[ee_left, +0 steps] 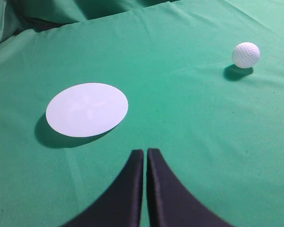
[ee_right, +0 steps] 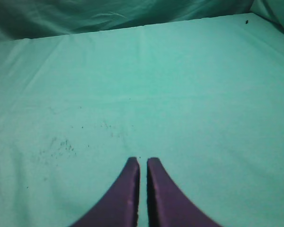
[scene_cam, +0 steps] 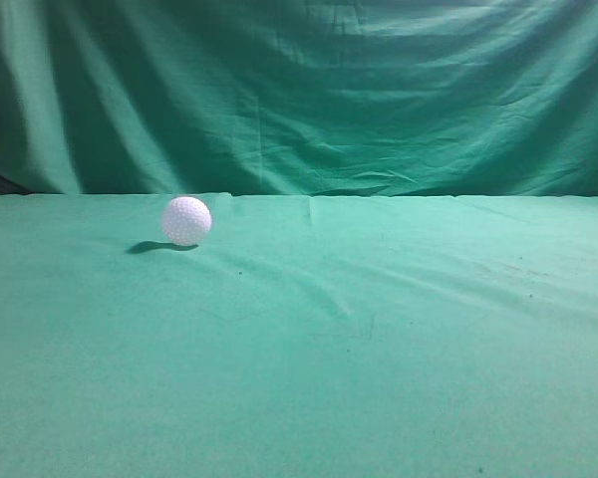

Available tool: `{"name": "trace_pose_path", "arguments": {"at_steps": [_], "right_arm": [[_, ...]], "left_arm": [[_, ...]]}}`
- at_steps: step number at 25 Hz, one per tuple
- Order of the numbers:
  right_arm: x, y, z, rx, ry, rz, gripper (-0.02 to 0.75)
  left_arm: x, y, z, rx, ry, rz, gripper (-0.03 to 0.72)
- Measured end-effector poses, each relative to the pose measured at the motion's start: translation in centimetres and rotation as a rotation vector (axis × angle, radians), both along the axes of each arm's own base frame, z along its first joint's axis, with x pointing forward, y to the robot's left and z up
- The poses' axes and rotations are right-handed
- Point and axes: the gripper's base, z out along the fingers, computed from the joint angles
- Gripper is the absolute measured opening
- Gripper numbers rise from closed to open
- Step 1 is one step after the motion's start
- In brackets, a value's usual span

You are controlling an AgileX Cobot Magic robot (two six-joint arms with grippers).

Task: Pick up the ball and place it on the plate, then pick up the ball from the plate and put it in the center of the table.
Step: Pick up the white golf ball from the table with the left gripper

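The white dimpled ball (scene_cam: 186,220) rests on the green cloth table (scene_cam: 379,358), left of the middle in the exterior view. In the left wrist view the ball (ee_left: 246,55) lies at the upper right and the white round plate (ee_left: 87,109) lies flat at the left, empty. My left gripper (ee_left: 146,151) is shut and empty, above the cloth, short of both plate and ball. My right gripper (ee_right: 143,161) is shut and empty over bare cloth. Neither gripper nor the plate shows in the exterior view.
A draped green backdrop (scene_cam: 309,90) hangs behind the table's far edge. Small dark specks (ee_right: 61,144) mark the cloth left of my right gripper. The table's far edge shows in the right wrist view (ee_right: 132,28).
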Motion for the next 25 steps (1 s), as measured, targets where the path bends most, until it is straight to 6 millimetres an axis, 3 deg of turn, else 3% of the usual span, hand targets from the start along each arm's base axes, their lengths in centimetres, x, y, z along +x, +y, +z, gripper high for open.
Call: {"name": "trace_pose_path", "arguments": {"at_steps": [5,15,19,22,25], "right_arm": [[0.0,0.0,0.0,0.0,0.0,0.0,0.049],[0.0,0.0,0.0,0.0,0.0,0.0,0.049],[0.0,0.0,0.0,0.0,0.0,0.0,0.049],[0.0,0.0,0.0,0.0,0.0,0.0,0.049],[0.0,0.0,0.0,0.0,0.0,0.0,0.049]], "left_arm": [[0.3,-0.2,1.4,-0.177,-0.137,0.014,0.0],[0.3,0.3,3.3,-0.257,-0.343,0.057,0.0],[0.0,0.9,4.9,-0.401,-0.52,0.091,0.0],[-0.1,0.5,5.8,-0.395,-0.48,0.059,0.0],[-0.8,0.3,8.2,-0.323,-0.427,0.035,0.0]]}}
